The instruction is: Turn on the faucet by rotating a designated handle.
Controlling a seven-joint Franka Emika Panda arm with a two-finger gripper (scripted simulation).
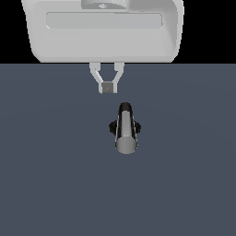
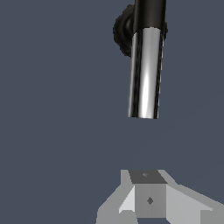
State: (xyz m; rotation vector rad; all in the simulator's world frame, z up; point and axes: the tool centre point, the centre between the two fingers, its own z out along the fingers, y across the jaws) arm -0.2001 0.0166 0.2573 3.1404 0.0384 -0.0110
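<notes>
The handle (image 1: 126, 133) looks rigid, smooth and slippery; it is best pushed sideways near its free end. The hand (image 1: 107, 87) is seen closed, empty, apart from it.

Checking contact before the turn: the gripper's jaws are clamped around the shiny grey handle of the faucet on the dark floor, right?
Not clamped. The exterior view shows the gripper apart from the handle of the faucet, with bare floor between; the jaws hold nothing.
</notes>
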